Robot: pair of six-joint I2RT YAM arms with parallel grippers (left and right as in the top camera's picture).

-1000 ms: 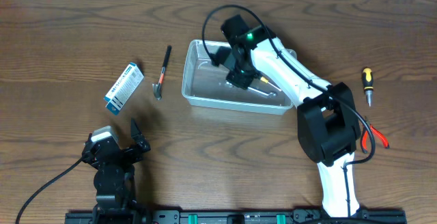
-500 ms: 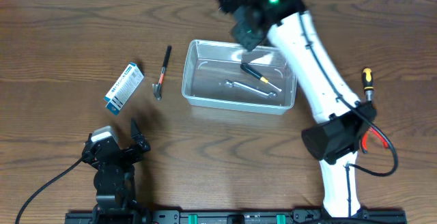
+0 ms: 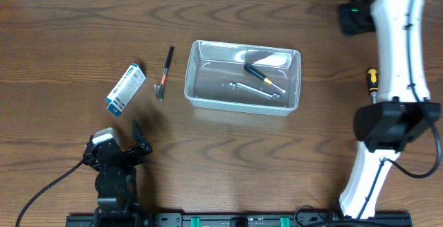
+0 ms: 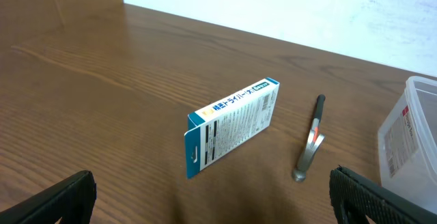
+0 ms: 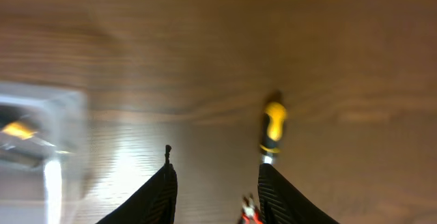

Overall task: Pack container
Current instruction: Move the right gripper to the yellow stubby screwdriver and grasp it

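At table centre, the container (image 3: 208, 71), holding wrench (image 3: 252, 90) and black-handled screwdriver (image 3: 255, 71). At its 2 o'clock, right gripper (image 5: 215, 193), spread, empty. At 7 o'clock, left gripper (image 4: 210, 183), spread wide, empty. At 9 o'clock, box (image 3: 125, 88), hammer (image 3: 166, 71).

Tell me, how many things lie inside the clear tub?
2 in the tub: a black-handled screwdriver toward its far wall, a silver wrench mid-floor. None seem hidden.

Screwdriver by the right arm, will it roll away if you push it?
Probably, if pushed sideways: the screwdriver has a yellow-and-black handle that looks rounded, and it lies loose on the flat table. Its thin metal shaft looks stiff, so it likely won't bend.
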